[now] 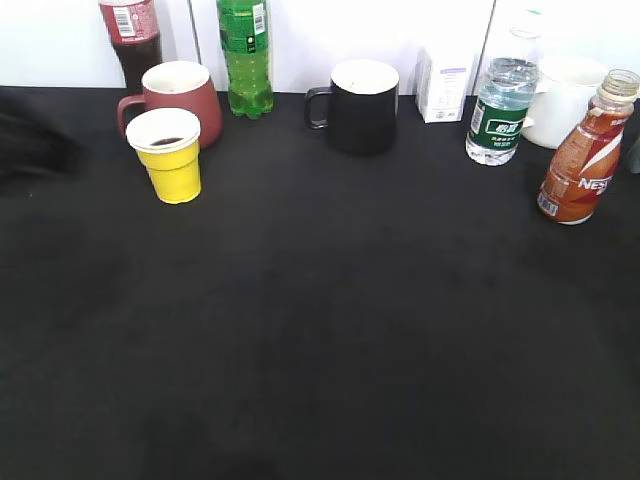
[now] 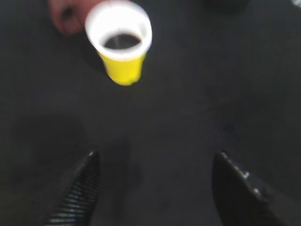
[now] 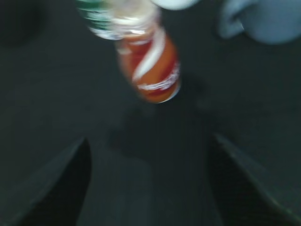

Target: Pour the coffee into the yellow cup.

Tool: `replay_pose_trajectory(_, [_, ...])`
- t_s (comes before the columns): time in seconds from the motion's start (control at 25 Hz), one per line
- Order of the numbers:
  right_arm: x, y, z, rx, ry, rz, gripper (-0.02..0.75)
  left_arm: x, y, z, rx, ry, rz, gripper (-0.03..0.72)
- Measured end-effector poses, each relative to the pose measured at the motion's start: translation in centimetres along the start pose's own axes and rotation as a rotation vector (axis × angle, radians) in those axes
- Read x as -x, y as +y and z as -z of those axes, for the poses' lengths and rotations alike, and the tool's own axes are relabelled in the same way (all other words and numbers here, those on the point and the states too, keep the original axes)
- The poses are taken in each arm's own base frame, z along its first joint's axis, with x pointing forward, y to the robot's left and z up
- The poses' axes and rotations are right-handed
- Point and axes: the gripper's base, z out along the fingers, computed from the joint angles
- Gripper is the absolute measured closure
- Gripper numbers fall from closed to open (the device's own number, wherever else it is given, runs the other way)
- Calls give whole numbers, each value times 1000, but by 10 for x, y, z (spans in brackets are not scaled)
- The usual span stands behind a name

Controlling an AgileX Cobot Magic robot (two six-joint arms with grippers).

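The yellow cup (image 1: 171,158) stands upright on the black table at the back left, with dark coffee inside; it also shows in the left wrist view (image 2: 121,43). The orange Nescafe coffee bottle (image 1: 586,152) stands at the far right, uncapped; it appears blurred in the right wrist view (image 3: 151,63). My left gripper (image 2: 155,162) is open and empty, well short of the cup. My right gripper (image 3: 149,150) is open and empty, short of the bottle. Neither gripper shows clearly in the exterior view; only a dark blur sits at its left edge.
Along the back stand a red mug (image 1: 180,97), a cola bottle (image 1: 131,35), a green soda bottle (image 1: 245,55), a black mug (image 1: 360,105), a small white carton (image 1: 444,84), a water bottle (image 1: 500,108) and a white pitcher (image 1: 568,98).
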Motion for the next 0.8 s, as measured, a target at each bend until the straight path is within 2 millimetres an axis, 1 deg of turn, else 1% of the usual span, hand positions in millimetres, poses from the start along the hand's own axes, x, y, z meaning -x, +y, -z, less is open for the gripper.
replay_pose_trajectory(0.08, [-14,4,29,38,-25,11,148,-7,9,42,4,-74,-61,160])
replay_pose_trajectory(0.12, [-23,6,45,53,-51,26,148,-14,14,64,3,-124,-77,185])
replay_pose_trajectory(0.16, [-32,8,65,67,-92,56,148,-24,18,75,3,-145,-78,208])
replay_pose_trajectory(0.24, [-48,11,99,87,-149,96,148,-55,25,89,0,-131,-62,225])
replay_pose_trajectory(0.28, [-58,11,113,88,-158,117,149,-72,29,95,-1,-128,-52,228])
replay_pose_trajectory(0.32, [-73,10,121,81,-138,139,148,-88,32,98,0,-122,-48,228])
replay_pose_trajectory(0.4, [-104,1,126,29,-60,187,148,-118,35,99,-29,-118,-68,229])
replay_pose_trajectory(0.44, [-118,-3,126,0,-39,205,148,-130,35,100,-51,-111,-79,229])
replay_pose_trajectory(0.52, [-141,-11,123,-47,-49,228,148,-140,37,109,-70,-157,-101,229])
replay_pose_trajectory(0.56, [-147,-14,121,-61,-60,226,148,-141,37,109,-70,-162,-111,229])
replay_pose_trajectory(0.64, [-148,-16,123,-88,-82,202,148,-147,37,105,-76,-130,-121,229])
replay_pose_trajectory(0.8, [-148,-18,123,-101,-88,187,148,-147,37,105,-78,-129,-124,239])
